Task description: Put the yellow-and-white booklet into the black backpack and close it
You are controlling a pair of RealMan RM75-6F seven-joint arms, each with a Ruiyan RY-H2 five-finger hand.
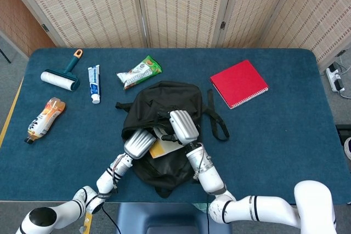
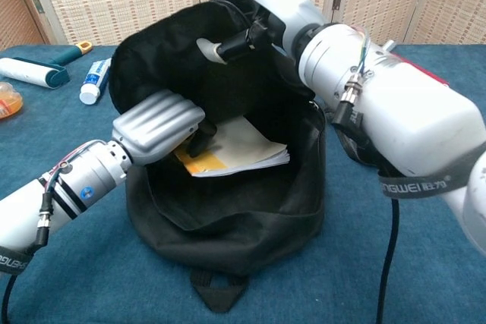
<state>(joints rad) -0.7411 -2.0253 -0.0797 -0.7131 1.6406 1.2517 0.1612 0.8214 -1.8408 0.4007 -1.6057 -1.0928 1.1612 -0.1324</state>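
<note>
The black backpack point(image 1: 164, 102) point(image 2: 228, 218) lies in the middle of the table with its mouth held wide. The yellow-and-white booklet point(image 2: 231, 149) point(image 1: 162, 147) sits deep inside it, yellow corner to the left. My left hand point(image 2: 163, 125) point(image 1: 139, 142) reaches into the opening and presses its fingertips point(image 2: 202, 139) on the booklet's yellow corner. My right hand point(image 2: 262, 9) point(image 1: 183, 126) grips the upper flap of the backpack and holds it raised.
A red notebook point(image 1: 239, 83) lies at the right rear. At the left are a lint roller point(image 1: 61, 76), a toothpaste tube point(image 1: 94, 83), a snack packet point(image 1: 139, 72) and an orange bottle point(image 1: 44, 119). Folding screens stand behind the table.
</note>
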